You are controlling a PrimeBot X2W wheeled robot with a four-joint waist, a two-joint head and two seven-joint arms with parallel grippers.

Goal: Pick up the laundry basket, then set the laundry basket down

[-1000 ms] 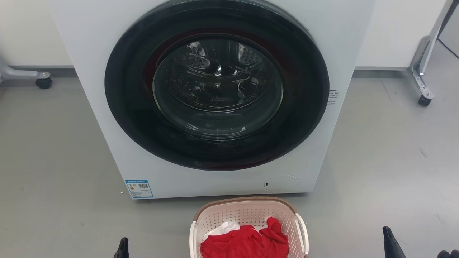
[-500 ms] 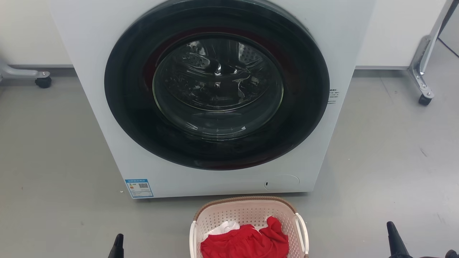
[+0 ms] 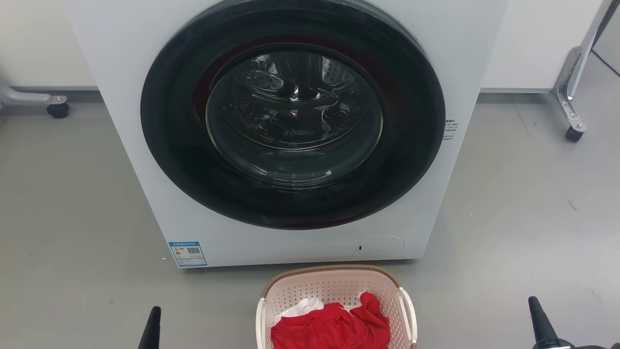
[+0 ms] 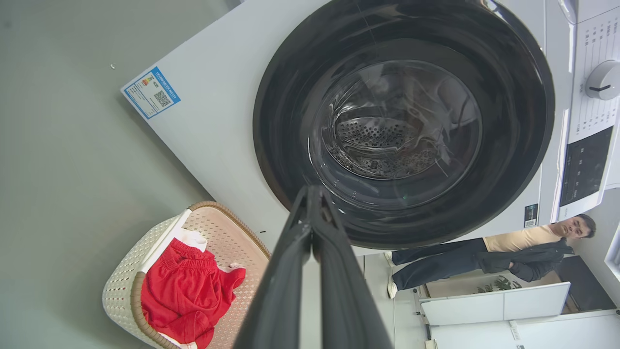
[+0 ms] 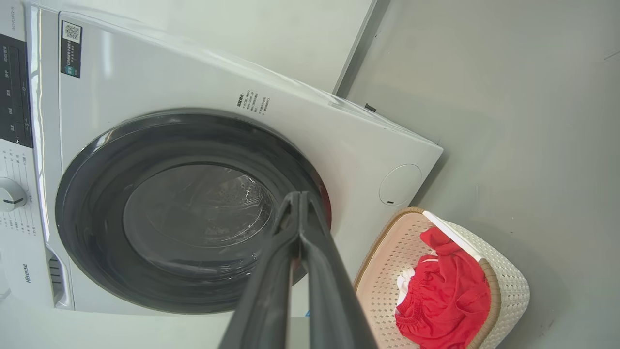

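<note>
The laundry basket (image 3: 290, 291) sits on the grey floor (image 3: 508, 218), just in front of the bottom edge of the big white washer (image 3: 116, 145). Red clothes (image 3: 334, 327) and a bit of white cloth (image 3: 302, 306) lie inside it. The washer's round dark door (image 3: 293, 116) is shut. The left gripper (image 4: 311, 194) has its two fingers pressed together with nothing between them. The right gripper (image 5: 298, 198) is the same, fingers together and holding nothing. In the head view one gripper is low on each side of the basket, both well apart from it. A person (image 4: 484, 257) stands off past the washer
</note>
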